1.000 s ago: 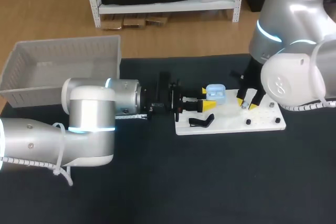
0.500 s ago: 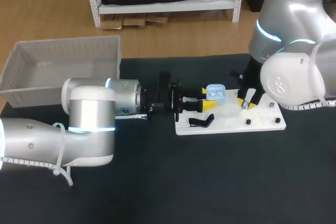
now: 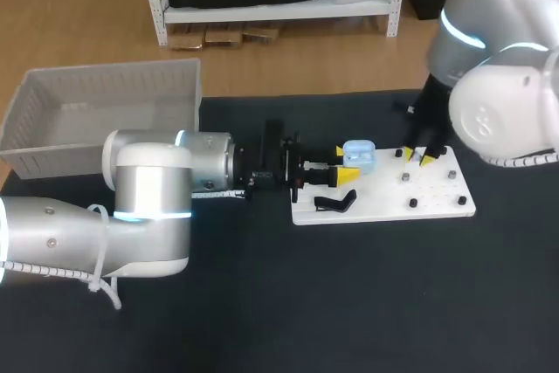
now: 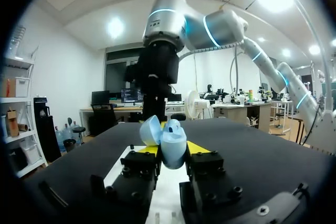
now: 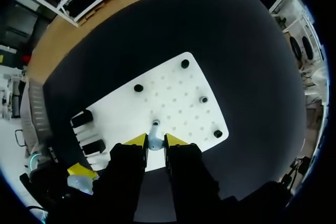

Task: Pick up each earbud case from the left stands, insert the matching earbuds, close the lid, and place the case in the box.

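Table top [image 3: 367, 303] I read as matt dark cloth; board [image 3: 437, 198] smooth white plastic; case [image 3: 359, 155] glossy pale-blue plastic; earbud [image 5: 154, 131] shiny white plastic; box [image 3: 105, 93] frosted plastic; left arm [image 3: 148, 189], right arm [image 3: 507, 111] glossy silver shells

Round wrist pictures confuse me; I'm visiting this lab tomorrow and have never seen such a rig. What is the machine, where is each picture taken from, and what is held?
These are two robot arms at a dark table. The wide picture looks down from above and behind them; each round one comes from a camera on an arm's wrist, the left looking forward, the right looking down. The left arm's fingers grip a light-blue earbud case with its lid open. The right arm's fingers pinch a small white earbud above a white board. A grey box sits at the table's far left.
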Robot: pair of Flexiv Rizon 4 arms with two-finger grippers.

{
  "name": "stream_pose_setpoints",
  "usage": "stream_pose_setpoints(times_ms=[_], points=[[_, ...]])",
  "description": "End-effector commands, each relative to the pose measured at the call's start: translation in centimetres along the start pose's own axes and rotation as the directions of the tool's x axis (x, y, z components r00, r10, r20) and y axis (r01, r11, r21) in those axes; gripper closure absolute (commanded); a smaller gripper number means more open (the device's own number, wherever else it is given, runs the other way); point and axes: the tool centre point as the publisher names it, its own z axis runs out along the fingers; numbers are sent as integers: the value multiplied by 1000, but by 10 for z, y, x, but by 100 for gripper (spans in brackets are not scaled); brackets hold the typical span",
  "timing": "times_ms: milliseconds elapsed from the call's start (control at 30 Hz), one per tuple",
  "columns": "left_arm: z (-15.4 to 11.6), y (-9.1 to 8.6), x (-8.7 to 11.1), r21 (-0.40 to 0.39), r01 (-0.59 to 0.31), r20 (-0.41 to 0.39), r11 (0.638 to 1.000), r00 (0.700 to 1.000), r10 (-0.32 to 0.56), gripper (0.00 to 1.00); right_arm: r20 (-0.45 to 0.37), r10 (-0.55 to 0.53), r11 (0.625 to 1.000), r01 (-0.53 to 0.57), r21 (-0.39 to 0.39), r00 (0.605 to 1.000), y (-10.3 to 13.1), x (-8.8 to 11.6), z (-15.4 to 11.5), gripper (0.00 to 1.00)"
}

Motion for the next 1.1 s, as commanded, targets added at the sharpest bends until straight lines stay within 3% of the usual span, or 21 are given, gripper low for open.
stream_pose_setpoints(times_ms=[33, 133, 267, 500, 900, 1100], points=[[0, 1, 1, 1, 0, 1, 1000, 1000, 0, 100, 4, -22, 999, 22, -27, 1000, -6, 12, -37, 100], [0, 1, 1, 1, 0, 1, 1000, 1000, 0, 100, -35, -63, 998, 63, 1, 997, 1, 17, -62, 100], [0, 1, 1, 1, 0, 1, 1000, 1000, 0, 100, -69, -134, 991, 133, -19, 989, 12, 28, -95, 100], [0, 1, 1, 1, 0, 1, 1000, 1000, 0, 100, -133, -337, 941, 329, -74, 932, 38, 55, -134, 100], [0, 1, 1, 1, 0, 1, 1000, 1000, 0, 100, -264, -548, 833, 546, -90, 793, 64, 94, -127, 100], [0, 1, 1, 1, 0, 1, 1000, 1000, 0, 100, -286, -573, 814, 574, -88, 768, 68, 103, -118, 100]])
